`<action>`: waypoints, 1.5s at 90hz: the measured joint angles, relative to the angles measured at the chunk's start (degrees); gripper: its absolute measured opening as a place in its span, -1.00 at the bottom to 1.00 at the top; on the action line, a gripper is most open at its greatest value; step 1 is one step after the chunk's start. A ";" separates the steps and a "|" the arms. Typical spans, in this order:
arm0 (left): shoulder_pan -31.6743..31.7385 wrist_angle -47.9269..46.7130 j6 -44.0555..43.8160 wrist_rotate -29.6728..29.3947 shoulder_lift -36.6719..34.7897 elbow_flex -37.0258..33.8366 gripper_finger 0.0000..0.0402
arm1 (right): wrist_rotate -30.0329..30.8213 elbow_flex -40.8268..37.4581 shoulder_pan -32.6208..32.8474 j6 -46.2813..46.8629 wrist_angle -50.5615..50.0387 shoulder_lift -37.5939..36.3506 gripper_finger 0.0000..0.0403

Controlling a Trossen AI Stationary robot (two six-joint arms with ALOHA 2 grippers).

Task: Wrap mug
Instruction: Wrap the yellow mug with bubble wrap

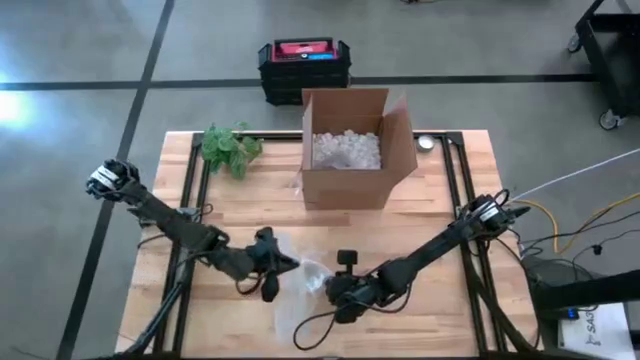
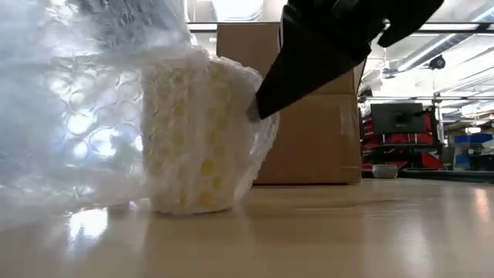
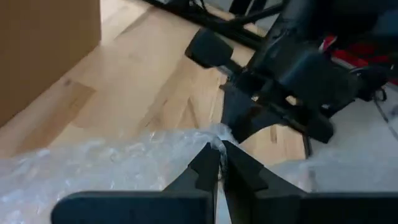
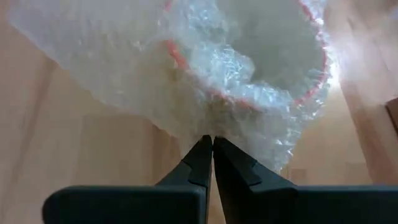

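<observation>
The mug stands upright on the near middle of the wooden table, between the two grippers, with bubble wrap covering its side and trailing off to its left in the low view. From above, the wrapped mug shows as a pale bundle, with loose wrap spreading toward the table's near edge. In the right wrist view the mug's rim shows as a reddish ring under the wrap, with more wrap tucked down inside it.

The left gripper reaches in from the left, and its fingers are pressed together on a gathered edge of the bubble wrap. The right gripper comes in from the right, just beside the mug; its fingers are also pressed together, pinching the wrap at the mug's rim. In the low view the right gripper's dark tip touches the wrap near the top of the mug.

Farther back at the middle of the table stands an open cardboard box holding white packing filler. A green plant lies at the far left, and a small round object sits to the right of the box. A black crate with a red top rests on the floor beyond the table.
</observation>
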 joint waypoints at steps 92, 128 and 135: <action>2.67 8.66 8.09 5.55 10.69 0.85 -0.97 | -5.79 9.68 -4.50 -5.23 -3.23 1.34 -0.99; 2.42 -16.04 12.61 8.90 6.06 12.66 -0.36 | -5.60 9.75 -5.51 -4.21 -3.22 2.49 -0.99; 1.52 -29.36 9.49 7.90 4.39 16.89 -0.29 | -5.60 9.74 -5.50 -4.21 -3.44 2.56 -0.99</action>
